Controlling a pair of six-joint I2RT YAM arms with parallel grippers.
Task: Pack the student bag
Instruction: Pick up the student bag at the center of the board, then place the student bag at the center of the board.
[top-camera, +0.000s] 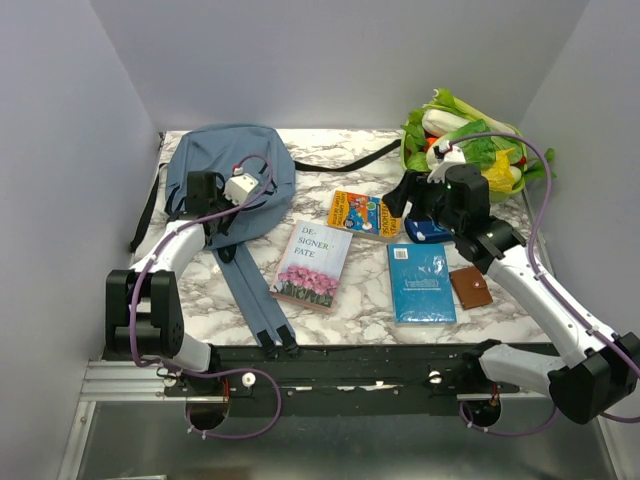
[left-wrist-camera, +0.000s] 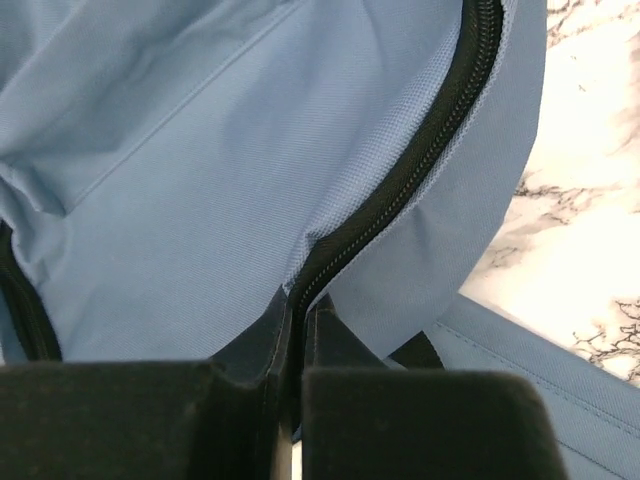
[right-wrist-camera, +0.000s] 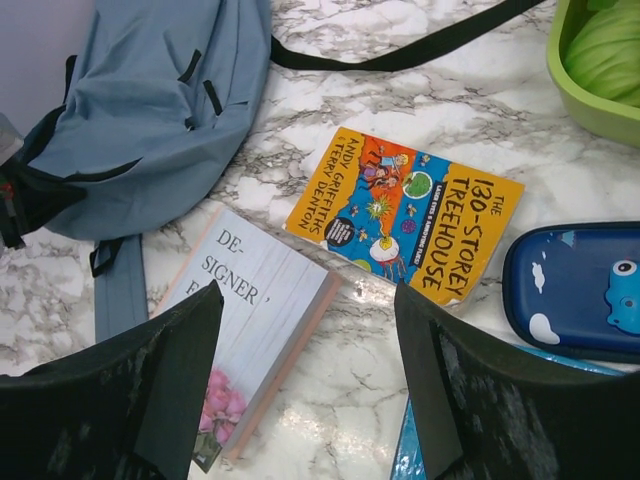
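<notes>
The student bag (top-camera: 232, 165) lies flat at the far left of the table (top-camera: 360, 305). Its two straps (top-camera: 250, 300) run toward the near edge. The left gripper (left-wrist-camera: 297, 335) sits on the bag with its jaws pressed together, pinching the fabric edge beside the black zipper (left-wrist-camera: 420, 160) (the tips are hidden under the wrist in the top view). The zipper is closed. The right gripper (right-wrist-camera: 308, 300) hangs above the books, jaws spread wide and holding nothing. Below it lie the white book (right-wrist-camera: 250, 300) and the orange book (right-wrist-camera: 405, 210), slightly apart. The blue pencil case (right-wrist-camera: 575, 290) is cut off at the frame edge in the right wrist view, and from above it is largely covered by the right arm (top-camera: 520, 270).
</notes>
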